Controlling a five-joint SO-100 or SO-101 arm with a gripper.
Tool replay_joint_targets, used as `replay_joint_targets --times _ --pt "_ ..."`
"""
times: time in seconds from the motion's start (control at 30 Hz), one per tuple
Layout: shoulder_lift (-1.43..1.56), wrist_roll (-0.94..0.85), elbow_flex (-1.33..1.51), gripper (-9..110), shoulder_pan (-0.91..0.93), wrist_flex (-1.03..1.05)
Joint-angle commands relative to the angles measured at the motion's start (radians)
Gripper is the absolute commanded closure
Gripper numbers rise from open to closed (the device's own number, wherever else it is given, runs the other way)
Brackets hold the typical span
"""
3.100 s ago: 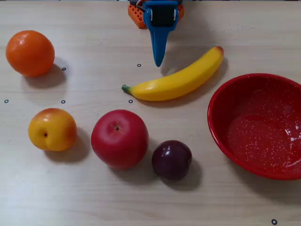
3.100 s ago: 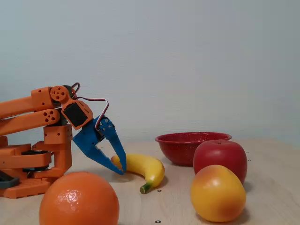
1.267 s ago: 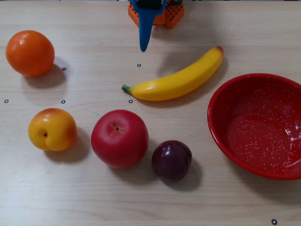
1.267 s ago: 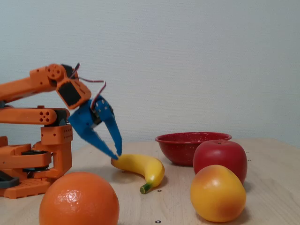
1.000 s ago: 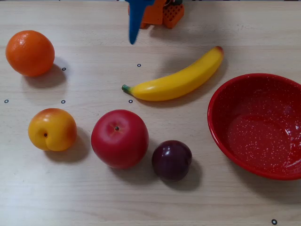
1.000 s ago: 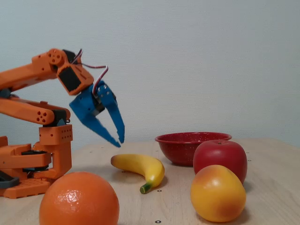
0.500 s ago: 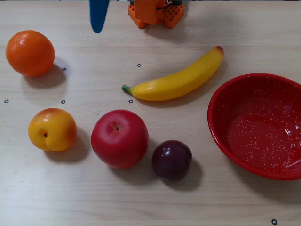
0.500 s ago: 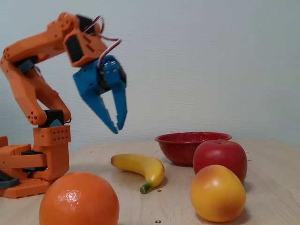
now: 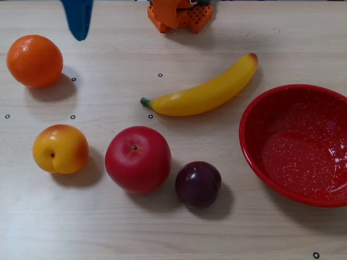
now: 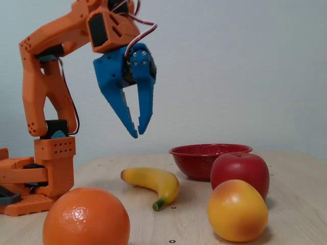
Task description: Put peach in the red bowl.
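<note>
Fruit on a pale wooden table [image 9: 217,32] before a plain light wall [image 10: 245,66].
The peach [image 9: 60,149] lies well apart from the red bowl [image 9: 255,157], cut off at the right edge; the raised gripper [image 10: 139,131] hangs empty, tips nearly together.

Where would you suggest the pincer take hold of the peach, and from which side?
Grip the peach across its widest middle, coming from above: it is round, sits apart from the apple, and its top is clear. The pincer hangs high above the table.
</note>
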Motion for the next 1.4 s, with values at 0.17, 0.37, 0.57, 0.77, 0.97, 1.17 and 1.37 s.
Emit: replay_joint_targets --times 0.17,0.37,0.57,0.77,0.97,1.17,1.37 --pt "-0.216 -0.021 -0.396 100 0.02 0.112" --pt "-0.307 -0.025 -0.437 92 0.015 0.067" --pt "-0.348 -0.029 -0.449 78 0.003 0.051" --pt "-0.397 -0.083 -0.497 65 -0.006 0.08" --pt "-0.449 -0.141 -0.509 58 -0.006 0.057" --pt "-0.511 -0.196 -0.509 56 -0.002 0.002" --pt "-0.586 -0.233 -0.532 55 0.0 -0.052"
